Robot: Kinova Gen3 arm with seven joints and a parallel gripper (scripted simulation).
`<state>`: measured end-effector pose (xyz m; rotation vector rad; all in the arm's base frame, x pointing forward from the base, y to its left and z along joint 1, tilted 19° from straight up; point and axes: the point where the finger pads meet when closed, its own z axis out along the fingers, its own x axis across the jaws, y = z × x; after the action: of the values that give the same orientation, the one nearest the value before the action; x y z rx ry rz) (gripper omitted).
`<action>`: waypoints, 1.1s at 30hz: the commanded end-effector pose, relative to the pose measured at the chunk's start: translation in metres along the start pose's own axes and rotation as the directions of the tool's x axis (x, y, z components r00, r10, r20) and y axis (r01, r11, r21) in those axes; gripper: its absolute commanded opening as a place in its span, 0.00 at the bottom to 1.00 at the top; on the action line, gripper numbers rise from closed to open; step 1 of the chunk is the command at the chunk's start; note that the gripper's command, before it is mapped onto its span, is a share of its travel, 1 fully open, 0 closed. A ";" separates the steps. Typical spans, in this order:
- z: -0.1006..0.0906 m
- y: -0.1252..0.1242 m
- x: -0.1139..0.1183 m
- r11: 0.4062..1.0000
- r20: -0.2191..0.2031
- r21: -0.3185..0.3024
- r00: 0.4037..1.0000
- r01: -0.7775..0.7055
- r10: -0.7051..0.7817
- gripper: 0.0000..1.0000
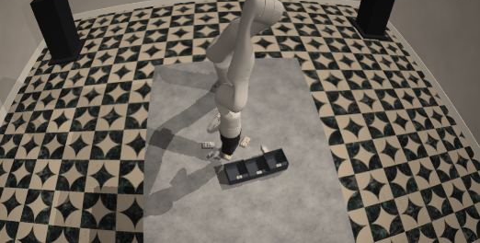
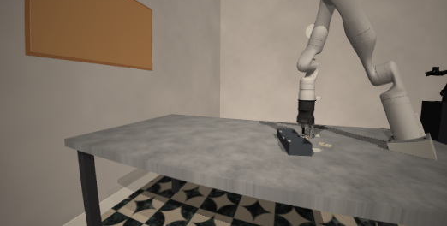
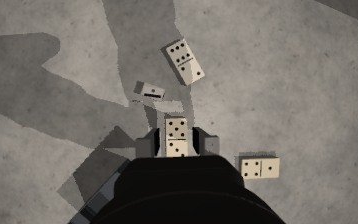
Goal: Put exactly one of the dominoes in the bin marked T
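My gripper [image 1: 226,155] [image 2: 307,134] [image 3: 176,137] is open and low over the table, one finger on each long side of a pale domino [image 3: 176,131] that lies flat, with gaps visible on both sides. The gripper hides this domino's near end. A second domino [image 1: 208,144] [image 3: 185,61] lies farther up in the wrist view. A third domino [image 1: 245,142] [image 3: 260,168] lies to the right there. The dark three-compartment bin row [image 1: 248,179] [image 2: 300,148] stands beside the gripper. Its small white labels are too small to read.
A small pale piece [image 3: 152,91] with a dot and a black bar is just beyond the domino between the fingers. Another pale thing [image 1: 264,148] lies close behind the bin row. The arm's base [image 2: 411,147] stands at the table's far side.
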<state>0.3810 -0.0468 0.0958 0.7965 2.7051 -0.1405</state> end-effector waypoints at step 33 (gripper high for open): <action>0.013 0.002 0.000 1.000 0.000 0.004 1.000 -0.010 0.010 0.79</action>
<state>0.3861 -0.0435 0.0836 0.8004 2.7041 -0.1416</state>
